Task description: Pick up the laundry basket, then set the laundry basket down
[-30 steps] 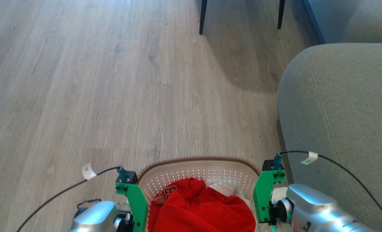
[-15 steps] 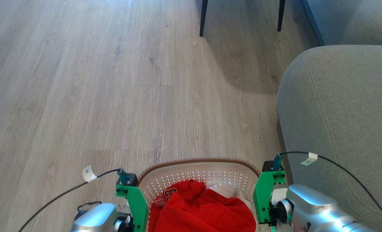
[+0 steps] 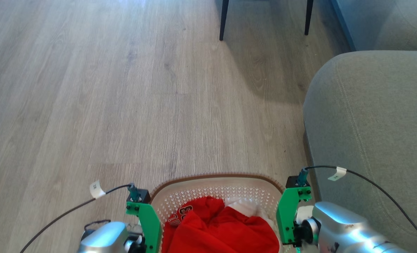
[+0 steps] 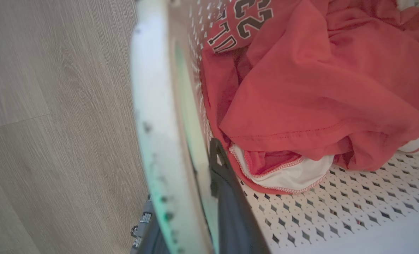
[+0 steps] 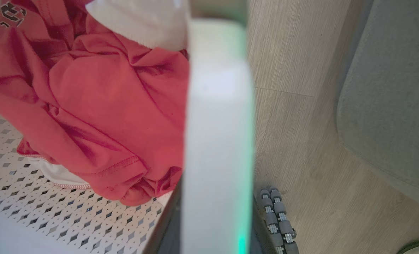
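The laundry basket [image 3: 215,180], white and perforated with a brown rim, hangs at the bottom centre of the head view between my two arms, with red-and-white clothes [image 3: 222,228] inside. The left arm's green bracket [image 3: 148,221] and the right arm's green bracket [image 3: 287,214] flank its sides. In the left wrist view my left gripper [image 4: 195,187] is shut on the basket's white side handle [image 4: 156,123], one dark finger [image 4: 227,201] inside the wall. My right gripper [image 5: 216,211] is shut on the opposite handle [image 5: 216,123].
A grey sofa [image 3: 370,140] stands close on the right, beside my right arm. Two dark chair legs [image 3: 224,19] [image 3: 308,17] stand at the far end. Wood floor [image 3: 106,88] stretches ahead and to the left. My base's wheel [image 5: 276,215] is below the right handle.
The whole head picture has slid slightly down, so the camera moved. The basket stays in the same place between the arms, and both grippers keep their hold.
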